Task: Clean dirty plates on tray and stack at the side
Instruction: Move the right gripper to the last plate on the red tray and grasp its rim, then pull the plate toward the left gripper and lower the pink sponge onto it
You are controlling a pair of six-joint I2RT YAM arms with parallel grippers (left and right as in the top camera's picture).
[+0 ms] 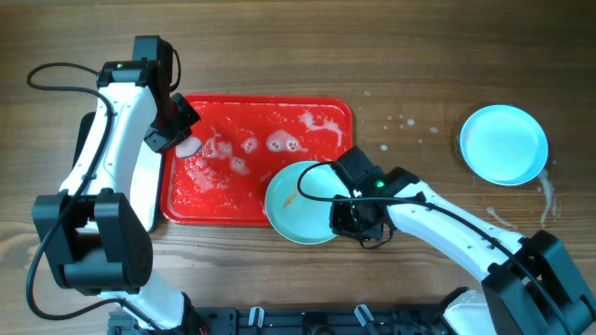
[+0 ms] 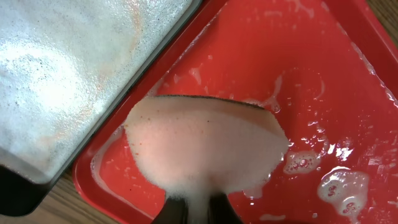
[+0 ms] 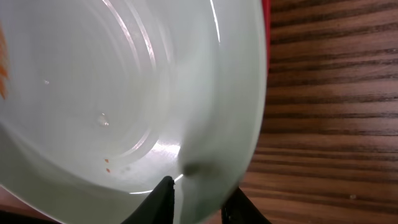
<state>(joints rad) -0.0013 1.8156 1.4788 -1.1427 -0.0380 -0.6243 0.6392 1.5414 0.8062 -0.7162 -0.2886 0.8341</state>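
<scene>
Well, the right gripper [image 3: 200, 202] is closing on the rim of a plate [image 3: 112, 81] (orange-smeared) lying ahead of its fingers [image 3: 163, 199], half off the tray [image 1: 261, 110]; the left gripper [image 2: 198, 211] clamps a soapy sponge [image 2: 205, 146] just beyond its fingertips.

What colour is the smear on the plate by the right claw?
Orange, a thin streak on the pale blue plate; the overhead view shows it best.

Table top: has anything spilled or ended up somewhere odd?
Yes. Whitish splashes dot the wood beyond the red tray, some trailing below the clean plate. A second plate, smeared orange, overhangs the tray's corner.
</scene>
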